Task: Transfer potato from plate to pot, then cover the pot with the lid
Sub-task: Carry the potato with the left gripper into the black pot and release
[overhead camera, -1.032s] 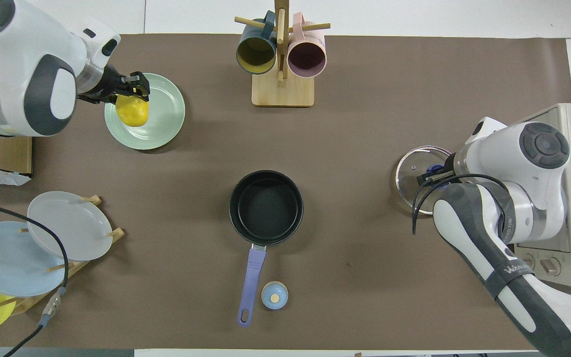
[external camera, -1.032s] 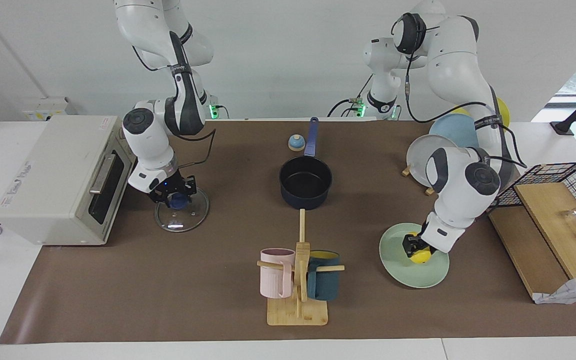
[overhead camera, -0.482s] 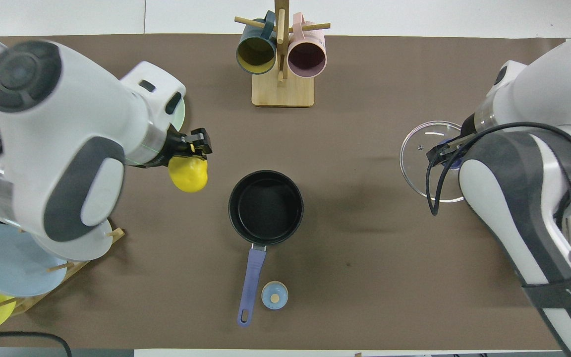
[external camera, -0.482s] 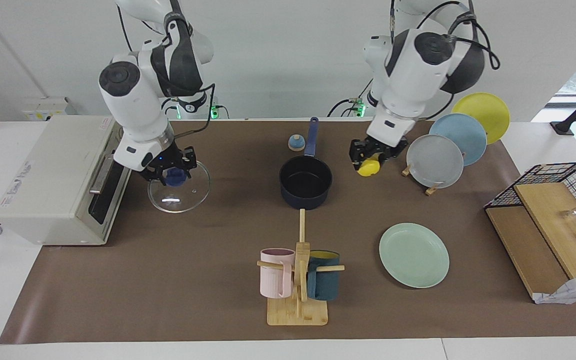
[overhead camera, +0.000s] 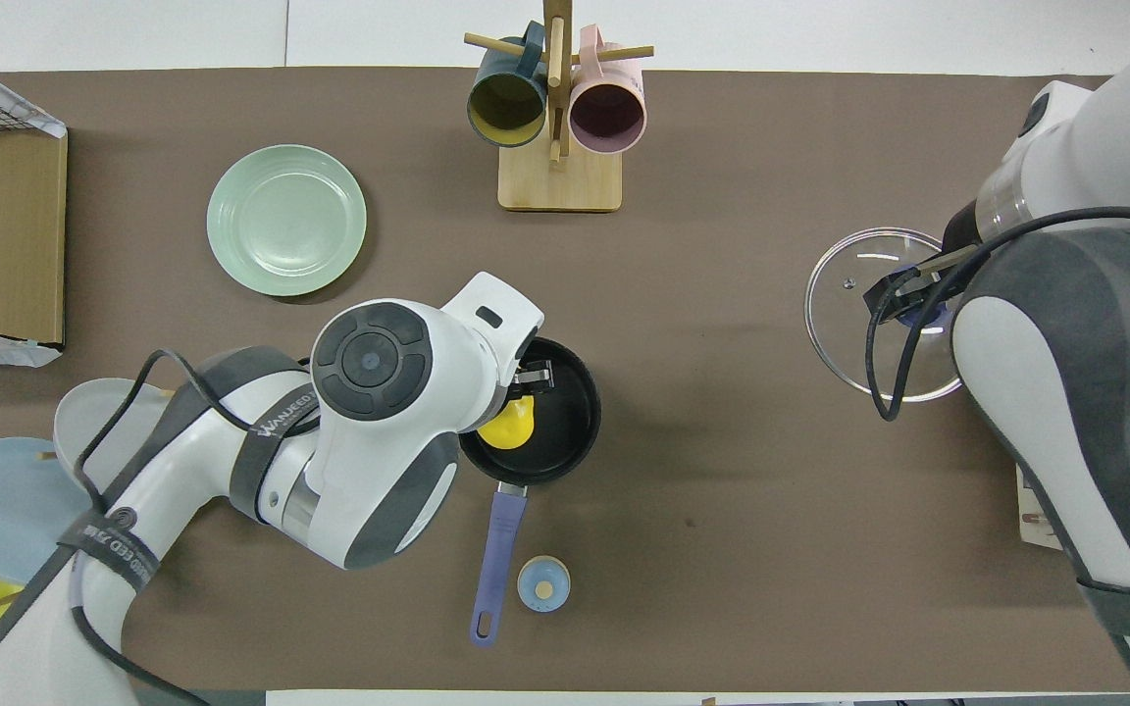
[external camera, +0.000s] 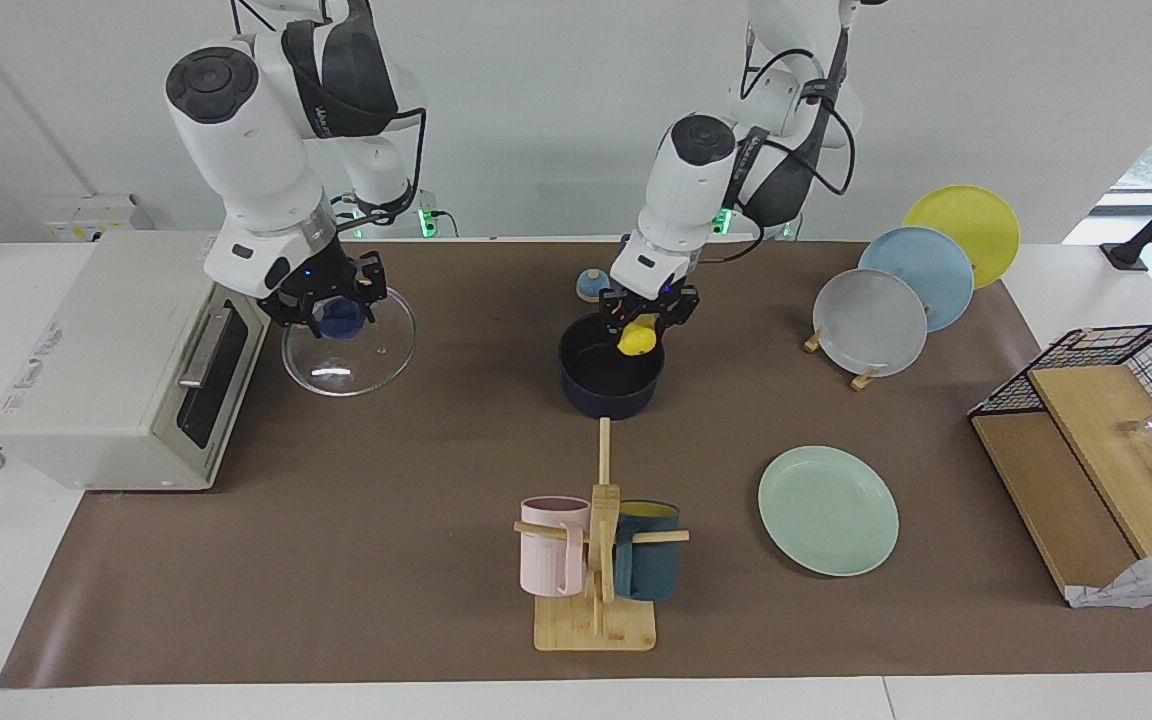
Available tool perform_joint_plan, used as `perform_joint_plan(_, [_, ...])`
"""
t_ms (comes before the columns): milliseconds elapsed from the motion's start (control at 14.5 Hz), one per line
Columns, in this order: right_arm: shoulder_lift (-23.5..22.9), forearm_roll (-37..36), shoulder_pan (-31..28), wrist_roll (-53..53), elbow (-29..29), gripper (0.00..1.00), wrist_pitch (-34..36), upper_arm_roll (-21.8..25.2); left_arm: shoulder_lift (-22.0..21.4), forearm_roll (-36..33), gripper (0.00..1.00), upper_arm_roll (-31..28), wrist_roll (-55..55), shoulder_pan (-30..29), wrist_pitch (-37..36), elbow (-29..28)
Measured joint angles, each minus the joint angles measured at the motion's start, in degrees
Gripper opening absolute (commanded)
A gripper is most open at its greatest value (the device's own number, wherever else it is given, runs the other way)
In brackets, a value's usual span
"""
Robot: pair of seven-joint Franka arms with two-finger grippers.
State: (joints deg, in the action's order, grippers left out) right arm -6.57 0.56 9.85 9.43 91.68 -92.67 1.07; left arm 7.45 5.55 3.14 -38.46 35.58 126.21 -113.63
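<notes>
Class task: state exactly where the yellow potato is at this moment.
The potato is held in the left tool, over the open pot at mid-table; the overhead view shows it over the pot's black interior, and the plate is bare.

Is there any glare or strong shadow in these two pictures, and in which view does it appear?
Facing view: a small white glint sits on the glass lid held up by the right gripper; soft shadow lies under the plate. Overhead view: thin bright streaks on the lid; the left arm hides part of the pot; shadows are faint.
</notes>
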Motion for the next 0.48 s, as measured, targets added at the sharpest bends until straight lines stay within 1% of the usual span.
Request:
perform_joint_plan(344, [-0.2, 0.0, 0.4, -0.7, 0.0, 0.00, 0.0, 0.0, 6.1, -2.4, 0.00, -0.1, -0.8, 2.6, 4.0, -0.6])
perform_joint_plan(482, [-0.2, 0.0, 0.4, -0.7, 0.0, 0.00, 0.0, 0.0, 7.7, -3.2, 0.00, -0.1, -1.8, 3.3, 5.1, -0.7])
